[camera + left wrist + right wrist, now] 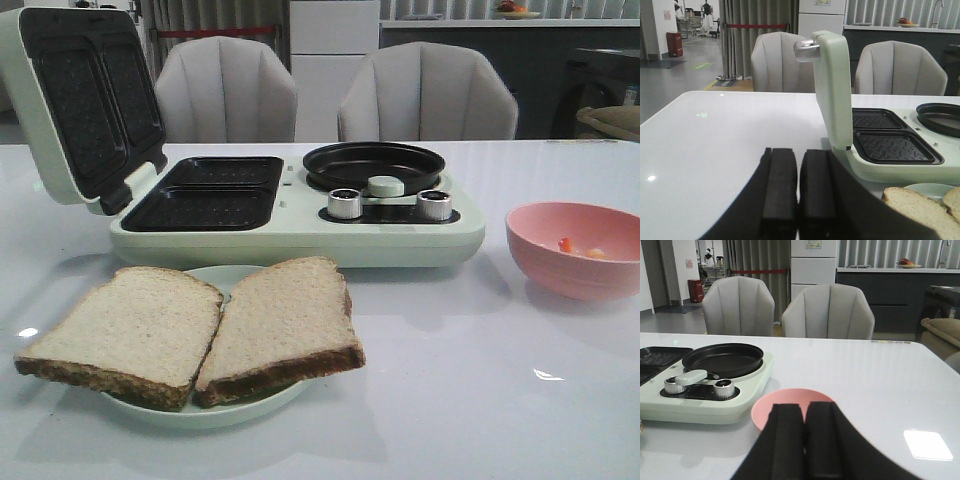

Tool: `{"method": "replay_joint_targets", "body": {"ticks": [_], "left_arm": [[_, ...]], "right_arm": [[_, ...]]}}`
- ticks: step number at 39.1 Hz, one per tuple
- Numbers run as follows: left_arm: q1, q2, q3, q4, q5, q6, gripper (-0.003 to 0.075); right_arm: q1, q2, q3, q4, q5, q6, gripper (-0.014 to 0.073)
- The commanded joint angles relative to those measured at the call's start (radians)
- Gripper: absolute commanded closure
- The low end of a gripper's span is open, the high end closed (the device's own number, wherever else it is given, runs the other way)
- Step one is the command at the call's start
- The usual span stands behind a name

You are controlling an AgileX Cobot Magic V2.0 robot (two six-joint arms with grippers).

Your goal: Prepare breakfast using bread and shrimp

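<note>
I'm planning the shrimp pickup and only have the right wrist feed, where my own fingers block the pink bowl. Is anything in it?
Observer: Yes. The front view shows a few small orange-pink shrimp on the floor of the pink bowl.
Operator: Where's the bread?
Observer: Two slices of bread lie side by side on a pale green plate, in front of the breakfast maker.
Operator: Is the sandwich lid up?
Observer: Yes, the lid stands open, and both grill plates are bare.
</note>
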Motion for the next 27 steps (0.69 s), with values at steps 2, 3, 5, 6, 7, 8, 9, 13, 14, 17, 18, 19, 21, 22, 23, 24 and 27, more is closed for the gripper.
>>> {"method": "replay_joint_targets", "body": {"ticks": [2,3,5,6,7,8,9,13,14,17,18,19,21,22,23,24,27], "left_arm": [[0.002,-0.018,0.02,-0.002,-0.08,-0.009,0.0606],[0.002,-0.018,0.02,-0.002,-0.08,-0.009,0.0607],[0.002,-0.018,0.02,-0.002,-0.08,-0.009,0.0606],[0.002,-0.018,0.02,-0.002,-0.08,-0.009,0.0606],[0.002,-0.018,0.02,-0.002,-0.08,-0.009,0.0607],[0.002,-0.018,0.02,-0.002,-0.08,-0.009,0.0606],[0.002,-0.018,0.02,-0.002,-0.08,-0.009,0.0606],[0.002,-0.018,0.02,-0.002,-0.08,-0.009,0.0607],[0.002,-0.018,0.02,-0.002,-0.08,-0.009,0.0607],[0.002,-0.018,0.02,-0.002,-0.08,-0.009,0.0607],[0.002,-0.018,0.02,-0.002,-0.082,-0.009,0.0607],[0.002,-0.018,0.02,-0.002,-0.087,-0.009,0.0607],[0.002,-0.018,0.02,-0.002,-0.091,-0.009,0.0607],[0.002,-0.018,0.02,-0.002,-0.093,-0.009,0.0606],[0.002,-0.018,0.02,-0.002,-0.096,-0.009,0.0606],[0.002,-0.018,0.02,-0.002,-0.103,-0.009,0.0606],[0.002,-0.018,0.02,-0.002,-0.108,-0.009,0.0607]], "right_arm": [[-0.003,-0.022,-0.021,-0.009,-0.086,-0.004,0.0456],[-0.003,-0.022,-0.021,-0.009,-0.086,-0.004,0.0456],[-0.003,-0.022,-0.021,-0.009,-0.086,-0.004,0.0456],[-0.003,-0.022,-0.021,-0.009,-0.086,-0.004,0.0456],[-0.003,-0.022,-0.021,-0.009,-0.086,-0.004,0.0456],[-0.003,-0.022,-0.021,-0.009,-0.086,-0.004,0.0456],[-0.003,-0.022,-0.021,-0.009,-0.086,-0.004,0.0456],[-0.003,-0.022,-0.021,-0.009,-0.086,-0.004,0.0456],[-0.003,-0.022,-0.021,-0.009,-0.086,-0.004,0.0456],[-0.003,-0.022,-0.021,-0.009,-0.086,-0.004,0.0456],[-0.003,-0.022,-0.021,-0.009,-0.086,-0.004,0.0456],[-0.003,-0.022,-0.021,-0.009,-0.086,-0.004,0.0456],[-0.003,-0.022,-0.021,-0.009,-0.086,-0.004,0.0456],[-0.003,-0.022,-0.021,-0.009,-0.086,-0.004,0.0456],[-0.003,-0.022,-0.021,-0.009,-0.086,-0.004,0.0456],[-0.003,-0.022,-0.021,-0.009,-0.086,-0.004,0.0456],[-0.003,-0.022,-0.021,-0.009,-0.086,-0.004,0.0456]]}}
